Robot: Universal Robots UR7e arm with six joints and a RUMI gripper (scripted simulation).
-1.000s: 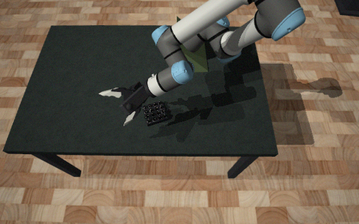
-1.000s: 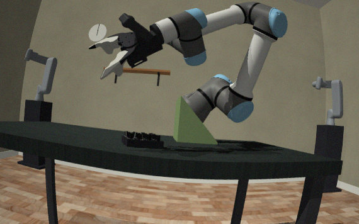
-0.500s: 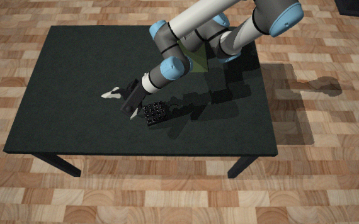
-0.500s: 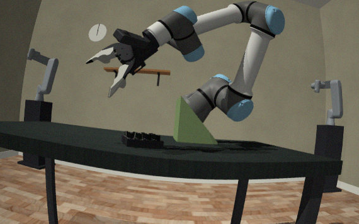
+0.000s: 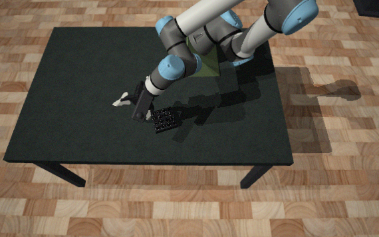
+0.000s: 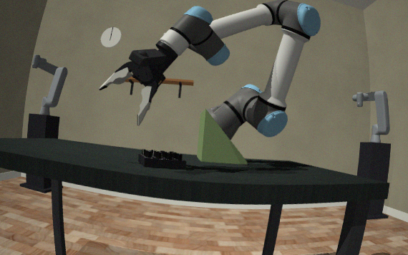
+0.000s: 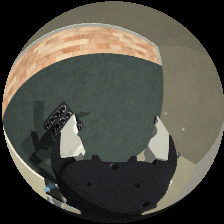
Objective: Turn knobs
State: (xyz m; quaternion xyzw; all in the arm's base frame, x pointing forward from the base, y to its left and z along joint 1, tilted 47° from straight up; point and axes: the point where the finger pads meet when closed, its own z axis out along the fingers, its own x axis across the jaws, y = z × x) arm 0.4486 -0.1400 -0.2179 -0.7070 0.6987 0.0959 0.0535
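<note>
Holds nothing in the claw (image 5: 131, 112) (image 6: 119, 106) (image 7: 115, 117), spread fully wide and slanting down; hangs above the black knob box (image 5: 164, 120) (image 6: 162, 162) (image 7: 59, 120) on the dark table (image 5: 79, 73) (image 6: 85, 161) (image 7: 120, 85), well apart from the knobs.

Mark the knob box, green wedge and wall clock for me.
Knob box (image 5: 166, 122) (image 6: 164, 163) (image 7: 61, 118): top, exterior, wrist; body.
Green wedge (image 5: 207, 68) (image 6: 215, 147): top, exterior; side faces.
Wall clock (image 6: 108, 38): exterior; dial.

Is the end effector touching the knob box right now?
No, in the exterior view the end effector hangs open well above the knob box.
</note>
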